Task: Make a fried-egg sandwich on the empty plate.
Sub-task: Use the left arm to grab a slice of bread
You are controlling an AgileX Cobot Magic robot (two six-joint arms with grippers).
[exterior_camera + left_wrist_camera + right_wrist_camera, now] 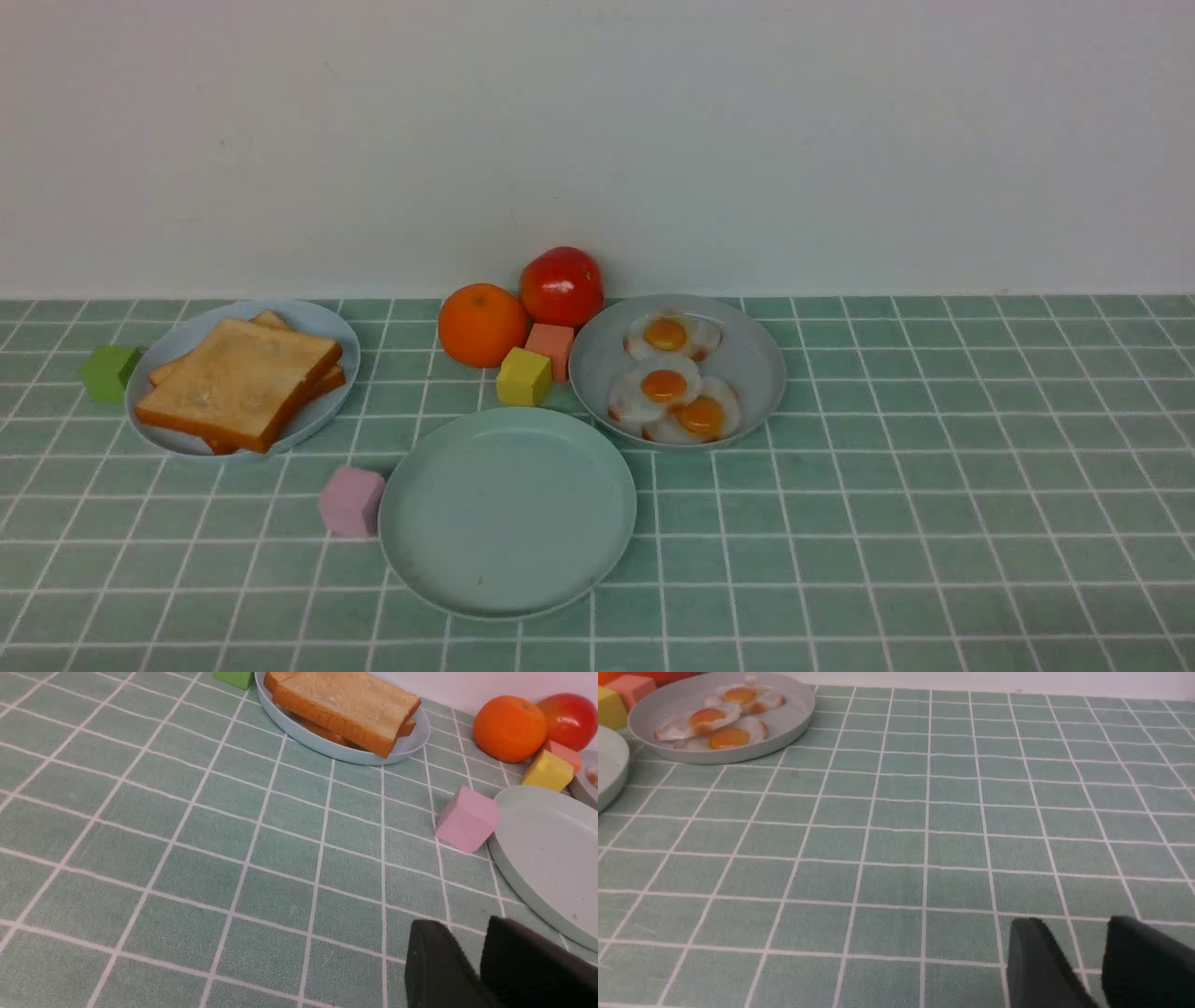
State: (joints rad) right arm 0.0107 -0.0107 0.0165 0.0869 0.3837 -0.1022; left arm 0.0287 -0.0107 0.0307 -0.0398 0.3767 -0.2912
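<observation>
The empty sage-green plate [507, 511] sits front and centre; its rim shows in the left wrist view [542, 858] and the right wrist view [609, 770]. Two toast slices [238, 381] are stacked on a light blue plate [317, 322] at the left, and also show in the left wrist view [348, 707]. Three fried eggs [665, 385] lie on a grey-blue plate [756, 359], and also show in the right wrist view [710, 718]. My left gripper [467, 926] and right gripper [1073, 924] hover low over bare cloth, jaws slightly apart and empty. Neither shows in the front view.
A pink cube [351, 501] touches the sage plate's left rim. A yellow cube [523, 376], a salmon cube [551, 347], an orange [482, 324] and a tomato [561, 286] stand behind it. A green cube [109, 372] sits left of the toast plate. A wall is behind.
</observation>
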